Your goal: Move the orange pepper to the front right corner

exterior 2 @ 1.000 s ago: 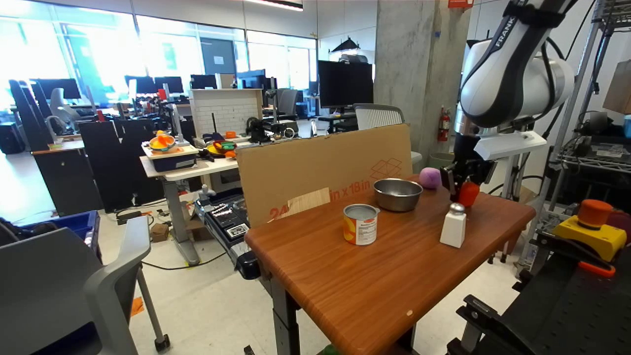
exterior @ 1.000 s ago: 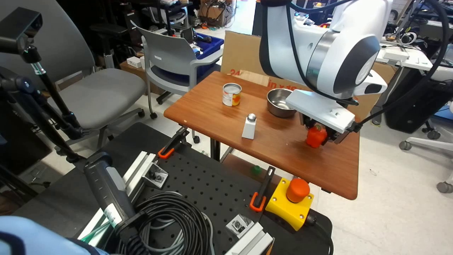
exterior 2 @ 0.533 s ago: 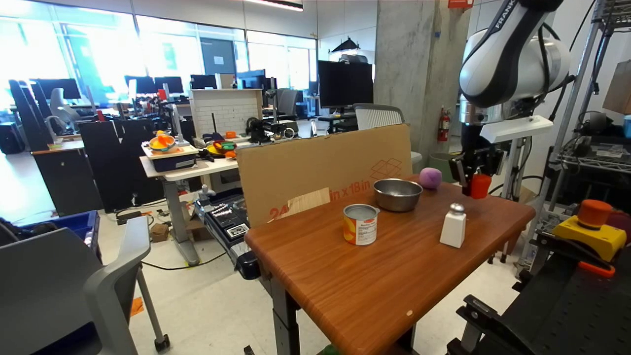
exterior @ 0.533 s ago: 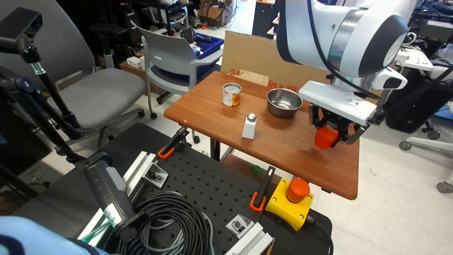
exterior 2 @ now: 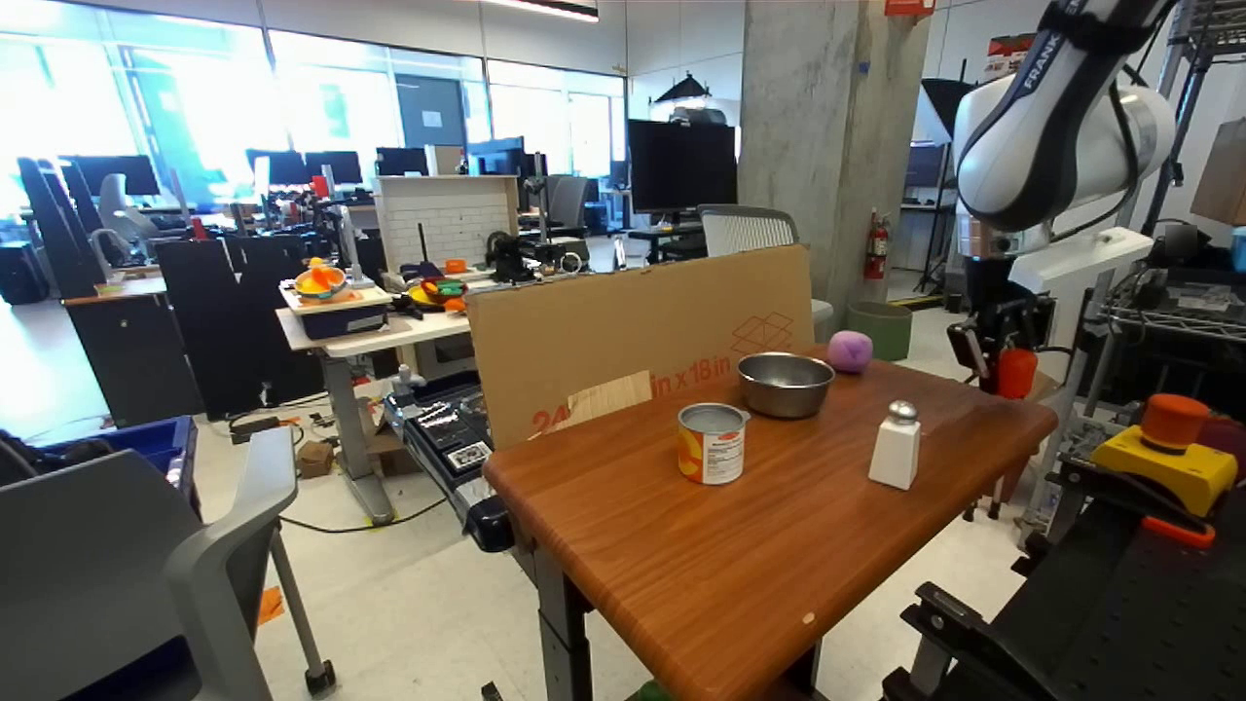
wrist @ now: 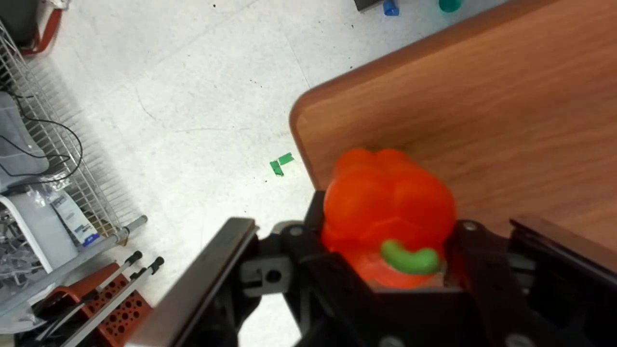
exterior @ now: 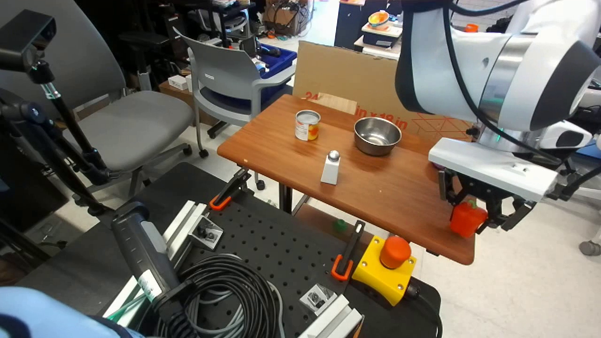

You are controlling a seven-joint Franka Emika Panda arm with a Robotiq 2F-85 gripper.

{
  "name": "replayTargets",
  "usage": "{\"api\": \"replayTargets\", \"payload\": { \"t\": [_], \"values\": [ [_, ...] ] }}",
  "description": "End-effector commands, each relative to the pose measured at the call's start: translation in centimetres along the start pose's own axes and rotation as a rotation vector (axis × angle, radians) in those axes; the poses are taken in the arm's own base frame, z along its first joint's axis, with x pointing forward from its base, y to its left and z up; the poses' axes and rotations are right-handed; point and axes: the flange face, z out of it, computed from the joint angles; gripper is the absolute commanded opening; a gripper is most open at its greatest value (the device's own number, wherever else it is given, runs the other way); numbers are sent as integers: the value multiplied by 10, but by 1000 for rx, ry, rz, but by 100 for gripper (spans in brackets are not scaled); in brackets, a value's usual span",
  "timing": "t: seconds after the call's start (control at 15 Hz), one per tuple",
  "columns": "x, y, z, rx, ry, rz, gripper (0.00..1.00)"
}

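The orange pepper (exterior: 468, 219) is orange-red with a green stem. It also shows in an exterior view (exterior 2: 1016, 376) and in the wrist view (wrist: 390, 207). My gripper (wrist: 385, 229) is shut on it, with a finger on each side. The pepper seems to hang just above the wooden tabletop at its right edge; the exact height is hard to tell. The front right corner (exterior: 462, 252) is rounded and bare, a short way in front of the pepper. In the wrist view this corner (wrist: 311, 113) shows beyond the pepper, up and to the left.
A metal bowl (exterior: 377, 137), a white shaker (exterior: 330, 170) and a can (exterior: 307, 126) stand on the table. A purple ball (exterior 2: 850, 351) lies by the cardboard (exterior 2: 633, 321). A yellow box with a red button (exterior: 385, 272) sits on the black bench near the table.
My gripper has carried the pepper across the table to its right edge, closer to the front right corner. The bowl is less covered by the arm. The other objects have not moved.
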Motion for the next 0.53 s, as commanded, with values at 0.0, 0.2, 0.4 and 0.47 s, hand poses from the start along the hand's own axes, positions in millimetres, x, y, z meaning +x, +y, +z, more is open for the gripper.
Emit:
{"api": "replayTargets", "payload": {
  "t": [0.0, 0.2, 0.4, 0.47],
  "values": [
    [-4, 3, 28, -11, -34, 9, 20],
    [-4, 6, 29, -7, -8, 14, 20],
    [-9, 7, 22, 2, 11, -2, 77],
    [-11, 7, 19, 10, 12, -7, 84]
  ]
}}
